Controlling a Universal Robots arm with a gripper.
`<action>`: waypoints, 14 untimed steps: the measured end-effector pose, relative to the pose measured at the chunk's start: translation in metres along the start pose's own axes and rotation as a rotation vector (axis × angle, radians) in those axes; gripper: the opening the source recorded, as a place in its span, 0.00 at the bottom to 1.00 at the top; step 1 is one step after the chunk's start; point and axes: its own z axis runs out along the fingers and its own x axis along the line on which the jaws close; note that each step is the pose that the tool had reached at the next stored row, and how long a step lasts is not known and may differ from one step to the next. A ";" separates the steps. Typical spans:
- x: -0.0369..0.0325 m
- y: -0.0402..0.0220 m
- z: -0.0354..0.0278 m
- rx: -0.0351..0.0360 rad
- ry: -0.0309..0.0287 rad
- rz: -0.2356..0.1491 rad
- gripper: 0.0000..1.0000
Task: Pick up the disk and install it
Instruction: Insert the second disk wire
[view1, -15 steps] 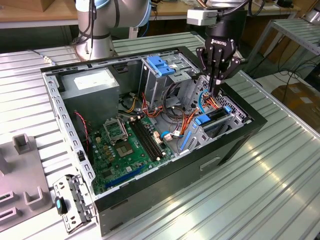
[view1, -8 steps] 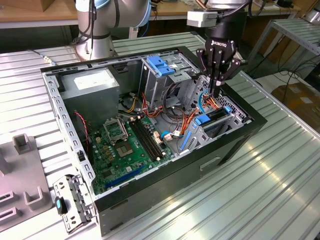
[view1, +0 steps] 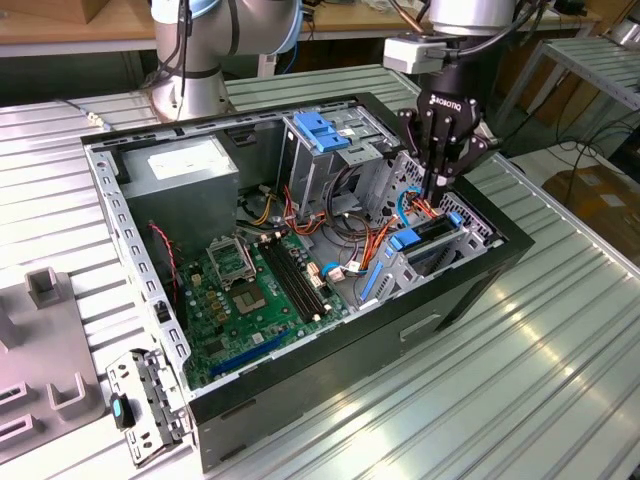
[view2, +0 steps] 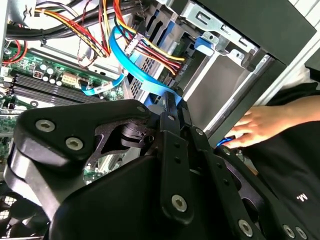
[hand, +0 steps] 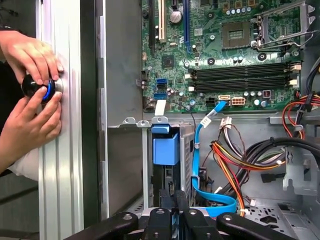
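The disk (view1: 432, 236), a dark slab between bright blue rails, stands on edge in the small drive bay at the exterior view's right end of the open computer case (view1: 470, 300). In the first wrist view its blue end tab (hand: 165, 147) shows in the bay's mouth. My gripper (view1: 440, 184) hangs straight over it, fingers nearly shut, most likely with something thin between them. The fingertips (hand: 172, 199) are just above the disk's upper edge; I cannot tell whether they touch. In the second wrist view the nearly shut gripper (view2: 172, 102) points into the case.
A tall grey cage with a light-blue latch (view1: 325, 130) stands beside the bay. Loose cables (view1: 350, 240) and a blue flat cable (hand: 200, 165) lie close by. The green motherboard (view1: 250, 290) covers part of the case floor. A person's hands (hand: 30, 100) hold a black knob outside the case wall.
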 end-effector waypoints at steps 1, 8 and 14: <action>0.0009 0.0004 0.0007 0.0005 -0.0072 -0.001 0.16; 0.0126 0.0060 0.0068 0.0036 -0.0405 -0.011 0.16; 0.0242 0.0112 0.0124 0.0058 -0.0441 -0.017 0.16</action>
